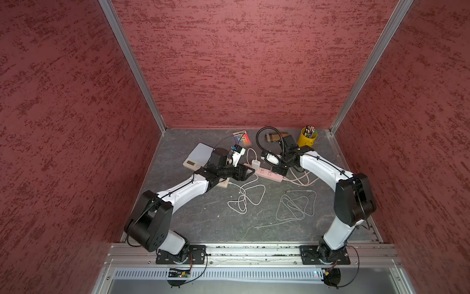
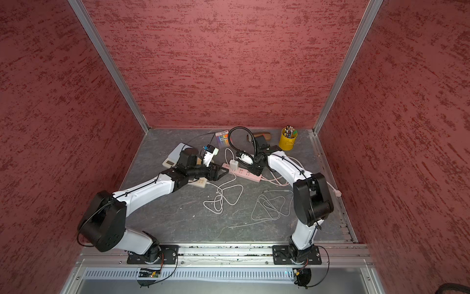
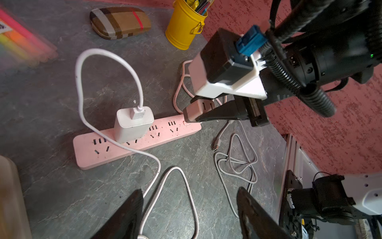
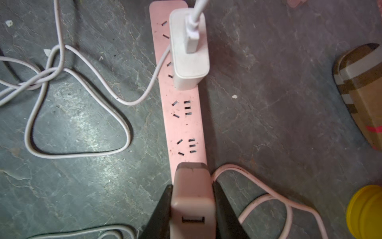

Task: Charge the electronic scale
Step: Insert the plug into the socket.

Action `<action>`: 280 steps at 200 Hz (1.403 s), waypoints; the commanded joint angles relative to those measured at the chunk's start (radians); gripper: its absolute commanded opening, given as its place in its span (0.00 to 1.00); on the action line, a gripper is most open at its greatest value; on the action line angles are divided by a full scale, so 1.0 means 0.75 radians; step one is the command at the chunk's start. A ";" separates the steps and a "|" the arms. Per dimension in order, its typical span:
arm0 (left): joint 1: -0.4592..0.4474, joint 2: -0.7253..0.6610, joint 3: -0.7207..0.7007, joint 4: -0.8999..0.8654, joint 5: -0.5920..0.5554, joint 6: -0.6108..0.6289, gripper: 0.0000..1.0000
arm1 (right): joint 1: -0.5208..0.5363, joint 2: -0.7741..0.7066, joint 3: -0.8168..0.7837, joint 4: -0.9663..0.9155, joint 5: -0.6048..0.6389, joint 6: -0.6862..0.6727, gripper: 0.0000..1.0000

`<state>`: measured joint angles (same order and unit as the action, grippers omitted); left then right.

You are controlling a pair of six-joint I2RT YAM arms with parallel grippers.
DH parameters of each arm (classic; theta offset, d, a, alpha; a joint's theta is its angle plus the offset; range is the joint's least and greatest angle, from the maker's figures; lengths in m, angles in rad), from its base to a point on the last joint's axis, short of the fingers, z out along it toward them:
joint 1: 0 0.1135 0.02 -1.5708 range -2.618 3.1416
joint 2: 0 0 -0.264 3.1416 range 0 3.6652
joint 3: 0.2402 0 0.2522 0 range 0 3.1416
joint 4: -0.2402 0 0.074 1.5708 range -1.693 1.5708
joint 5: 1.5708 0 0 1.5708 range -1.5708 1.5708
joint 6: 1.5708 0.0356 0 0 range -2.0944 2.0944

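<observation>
The right gripper [image 4: 192, 187] clamps a pink USB adapter [image 4: 192, 207] over the end of the pink power strip [image 4: 186, 128]. The left gripper [image 3: 190, 191] hangs open above a white cable [image 3: 159, 165]. The electronic scale [image 1: 201, 154] lies beyond the left arm, at the back left.

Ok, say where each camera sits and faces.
Top views: high in front, looking down at the table; left arm and right arm show.
Left wrist: faces the power strip past the open left tool.
Right wrist: looks along the strip over the right tool, shut on the pink adapter.
Shared: wrist views both show the white charger.
</observation>
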<state>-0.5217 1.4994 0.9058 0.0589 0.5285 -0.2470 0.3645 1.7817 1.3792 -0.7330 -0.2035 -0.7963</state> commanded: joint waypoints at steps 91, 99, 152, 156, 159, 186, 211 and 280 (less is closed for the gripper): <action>0.053 0.159 0.085 0.007 0.001 -0.127 0.71 | -0.022 0.246 0.253 -0.174 -0.179 -0.197 0.00; 0.058 0.165 0.084 0.008 0.002 -0.132 0.70 | -0.022 0.243 0.253 -0.177 -0.181 -0.193 0.00; 0.072 0.188 0.090 0.001 0.017 -0.143 0.70 | -0.022 0.234 0.247 -0.193 -0.110 -0.187 0.00; 0.074 0.188 0.093 -0.001 0.018 -0.144 0.70 | -0.022 0.237 0.249 -0.193 -0.105 -0.187 0.00; 0.075 0.187 0.095 -0.001 0.018 -0.143 0.70 | -0.022 0.241 0.249 -0.193 -0.101 -0.187 0.00; 0.075 0.183 0.099 -0.014 0.018 -0.139 0.70 | -0.020 0.270 0.265 -0.197 -0.110 -0.183 0.00; 0.076 0.181 0.096 -0.025 0.019 -0.139 0.70 | -0.020 0.289 0.266 -0.182 -0.110 -0.165 0.00; 0.076 0.184 0.095 -0.044 0.024 -0.141 0.70 | -0.014 0.330 0.225 -0.193 -0.072 -0.123 0.00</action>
<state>-0.4694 1.6234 0.9558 0.0376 0.5274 -0.3515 0.3515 1.9991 1.5593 -0.8494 -0.2832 -0.9115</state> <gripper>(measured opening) 0.700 0.283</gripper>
